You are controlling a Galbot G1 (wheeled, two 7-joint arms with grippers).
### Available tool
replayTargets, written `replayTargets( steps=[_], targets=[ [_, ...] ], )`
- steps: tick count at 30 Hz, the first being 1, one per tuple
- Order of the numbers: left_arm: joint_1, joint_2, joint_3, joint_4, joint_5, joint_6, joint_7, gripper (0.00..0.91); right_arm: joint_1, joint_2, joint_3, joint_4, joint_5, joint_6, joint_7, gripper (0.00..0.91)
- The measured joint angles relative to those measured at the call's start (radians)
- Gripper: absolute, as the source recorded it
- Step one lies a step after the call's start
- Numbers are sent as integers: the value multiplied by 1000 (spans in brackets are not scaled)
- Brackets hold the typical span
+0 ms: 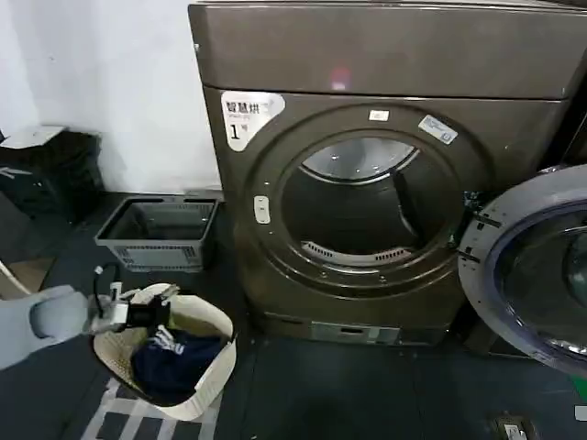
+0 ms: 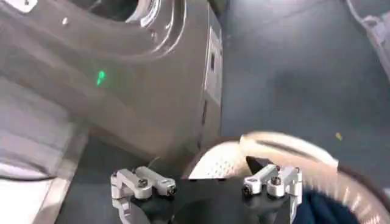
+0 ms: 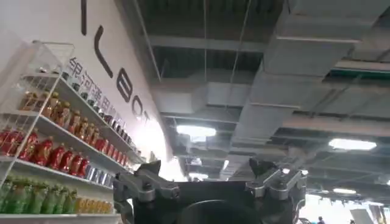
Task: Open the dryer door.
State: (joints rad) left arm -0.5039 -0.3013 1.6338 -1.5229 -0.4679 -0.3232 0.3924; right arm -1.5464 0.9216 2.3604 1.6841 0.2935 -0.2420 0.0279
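The chrome-rimmed round dryer door (image 1: 537,275) hangs swung wide on the brown-grey metallic dryer (image 1: 367,183), far right of the empty, wide-spread left pincer (image 1: 147,314) above a cream laundry basket (image 1: 206,367), while the right pincer (image 3: 210,182), also spread wide, faces the ceiling.

I see the dryer (image 1: 385,183) mouth unblocked, its door (image 1: 532,275) swung wide to my right. A white basket (image 1: 215,353) and grey crate (image 1: 160,234) crowd the floor left of it.

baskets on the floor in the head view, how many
2. A grey slatted basket sits on the floor left of the dryer, near the wall. A cream woven basket holding dark clothes lies nearer the camera, under the left end effector.
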Motion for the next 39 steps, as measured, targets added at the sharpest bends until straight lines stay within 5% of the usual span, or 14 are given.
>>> replayTargets(
  steps=[39],
  targets=[
    [24,47,11,144,74,113,32,907,13,13,-25,17,-2,3,2,907]
  ],
)
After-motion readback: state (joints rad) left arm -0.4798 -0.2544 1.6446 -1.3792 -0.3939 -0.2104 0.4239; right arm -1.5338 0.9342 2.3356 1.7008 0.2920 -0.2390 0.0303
